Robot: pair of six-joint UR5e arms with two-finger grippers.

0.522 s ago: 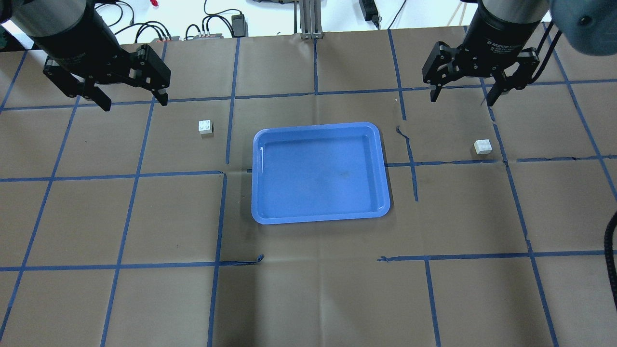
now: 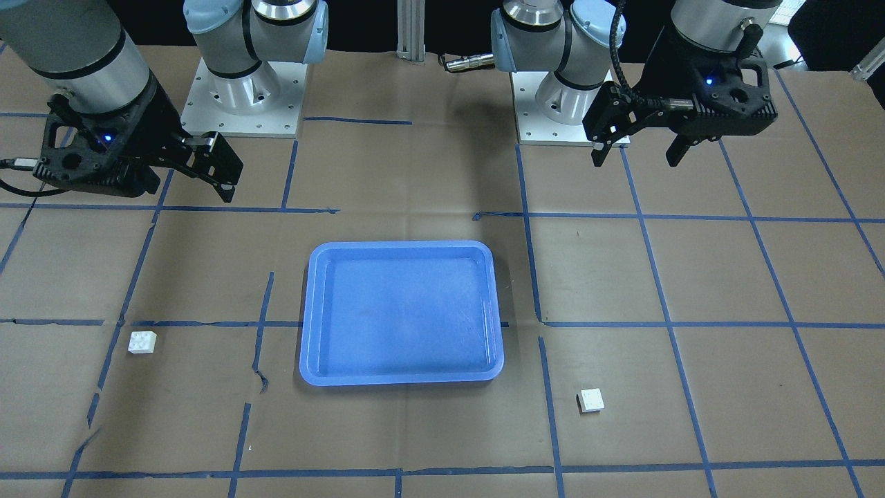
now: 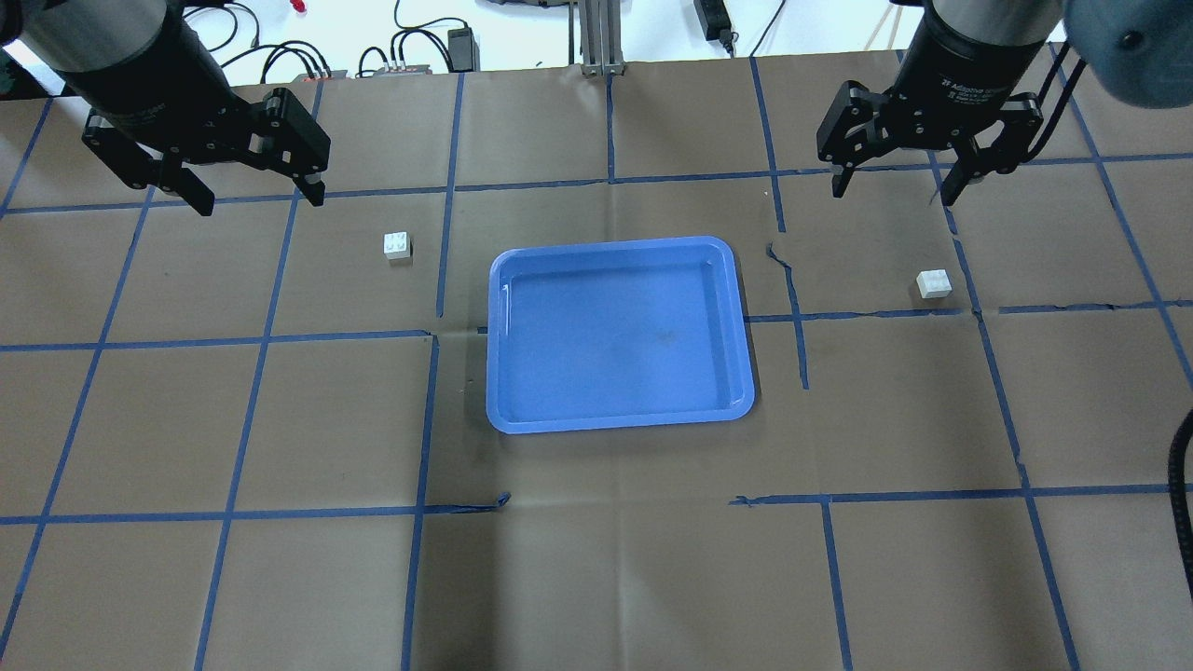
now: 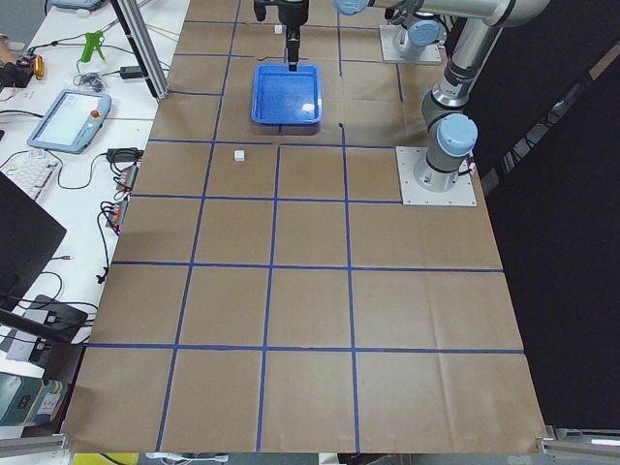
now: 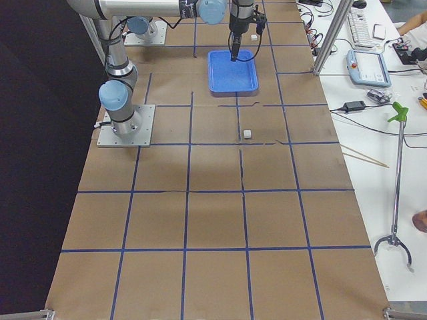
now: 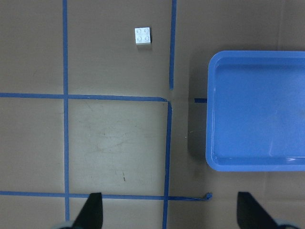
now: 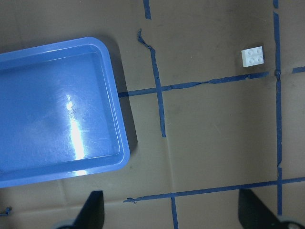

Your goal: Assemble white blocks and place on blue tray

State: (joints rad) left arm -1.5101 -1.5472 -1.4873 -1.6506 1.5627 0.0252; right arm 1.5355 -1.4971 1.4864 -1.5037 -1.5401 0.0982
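Two white blocks lie apart on the brown paper on either side of the blue tray point(image 3: 620, 335), which holds nothing. One white block point(image 3: 397, 246) is left of the tray, studs up, and also shows in the left wrist view point(image 6: 143, 36). The other white block point(image 3: 934, 283) is right of the tray and also shows in the right wrist view point(image 7: 253, 57). My left gripper point(image 3: 261, 200) hovers open and empty on the near side of its block. My right gripper point(image 3: 892, 194) hovers open and empty on the near side of its block.
Blue tape lines grid the paper-covered table. Cables and a metal post point(image 3: 596, 37) lie past the far edge. The arm bases point(image 2: 242, 90) stand on the robot's side. In the front view the blocks point(image 2: 590, 400) point(image 2: 142, 342) flank the tray point(image 2: 401, 311).
Almost nothing. Both grippers have shifted by only a few pixels. The blocks and the tray lie as before.
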